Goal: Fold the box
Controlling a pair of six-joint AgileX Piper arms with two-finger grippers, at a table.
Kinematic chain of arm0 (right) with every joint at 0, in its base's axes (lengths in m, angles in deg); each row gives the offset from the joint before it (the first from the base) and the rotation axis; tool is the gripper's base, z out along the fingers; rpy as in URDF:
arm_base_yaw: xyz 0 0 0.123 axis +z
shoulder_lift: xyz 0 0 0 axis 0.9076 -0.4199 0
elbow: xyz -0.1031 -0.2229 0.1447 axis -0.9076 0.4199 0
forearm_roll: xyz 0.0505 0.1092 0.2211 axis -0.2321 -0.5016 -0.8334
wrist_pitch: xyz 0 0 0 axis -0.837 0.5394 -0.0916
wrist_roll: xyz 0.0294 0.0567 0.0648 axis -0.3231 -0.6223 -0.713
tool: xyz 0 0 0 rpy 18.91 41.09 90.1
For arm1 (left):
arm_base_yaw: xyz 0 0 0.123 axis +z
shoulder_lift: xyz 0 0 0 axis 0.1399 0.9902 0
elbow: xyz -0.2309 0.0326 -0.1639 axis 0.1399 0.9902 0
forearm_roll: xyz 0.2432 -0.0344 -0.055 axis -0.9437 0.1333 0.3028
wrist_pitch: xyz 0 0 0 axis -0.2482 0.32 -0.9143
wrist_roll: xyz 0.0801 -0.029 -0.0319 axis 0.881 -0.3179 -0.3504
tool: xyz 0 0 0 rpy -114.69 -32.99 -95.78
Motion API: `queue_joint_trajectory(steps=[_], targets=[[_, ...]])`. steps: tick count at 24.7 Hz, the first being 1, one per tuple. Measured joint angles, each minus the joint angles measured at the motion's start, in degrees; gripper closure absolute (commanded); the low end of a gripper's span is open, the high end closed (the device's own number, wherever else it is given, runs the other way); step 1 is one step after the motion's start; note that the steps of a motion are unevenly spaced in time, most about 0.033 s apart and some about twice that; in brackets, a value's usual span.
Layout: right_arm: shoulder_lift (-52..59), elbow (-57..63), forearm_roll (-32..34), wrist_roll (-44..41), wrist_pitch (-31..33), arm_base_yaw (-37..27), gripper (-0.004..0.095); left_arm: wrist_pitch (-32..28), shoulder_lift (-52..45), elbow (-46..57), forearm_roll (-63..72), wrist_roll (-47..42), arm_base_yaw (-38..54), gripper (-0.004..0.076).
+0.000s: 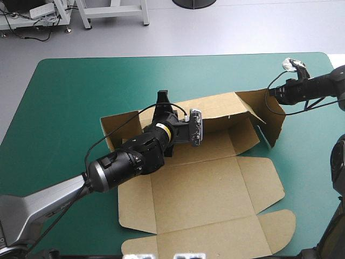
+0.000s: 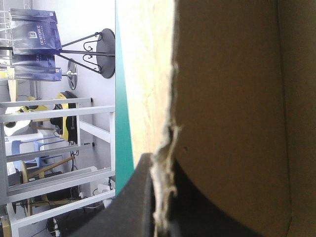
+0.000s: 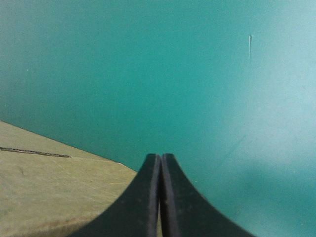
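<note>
**Position of the work.** The box (image 1: 199, 189) lies near the middle of the table (image 1: 64, 91), on the teal-green cover, as a cut sheet of brown board that is only partly raised. Its large middle panel lies flat. The lid panel (image 1: 215, 240) toward the near edge is also flat, with a rounded tab (image 1: 283, 226) at its right corner. The long far wall (image 1: 221, 108) stands up along the sheet's far side. At the right end of that wall a side panel (image 1: 276, 121) also stands, tilted, and forms an open corner. A further flap (image 1: 116, 129) shows at the left end, beyond my arm; I cannot tell whether it is upright or flat.

**Left side.** My left arm (image 1: 124, 162) reaches diagonally over the left part of the sheet to the far wall. My left jaws are all but closed on the top edge of that wall, left of its middle. In the left wrist view the frayed board edge (image 2: 163, 163) runs between one black finger (image 2: 133, 202) and the other.

**Right side.** My right arm (image 1: 318, 86) comes in from the table's right edge. My right jaws sit at the top of the standing right-hand corner. In the right wrist view the two fingers (image 3: 143, 202) meet in a pointed arch with only a thin seam between them. Brown board (image 3: 44, 187) lies beside and under one finger, and bare cover lies ahead. The jaws appear to pinch the board edge, though the grip itself barely shows.
</note>
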Motion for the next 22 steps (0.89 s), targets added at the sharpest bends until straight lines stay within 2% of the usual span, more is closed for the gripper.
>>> queue_joint_trajectory(steps=[14,22], targets=[[6.5,7.7,-0.1,4.3,-2.1,0.0,0.0933,0.2,0.3,0.0,-1.1,-1.1,0.0,0.0729],[12.9,12.6,0.5,5.9,-2.5,0.0,0.0933,0.9,0.8,0.0,-4.9,-7.9,0.0,0.0729]])
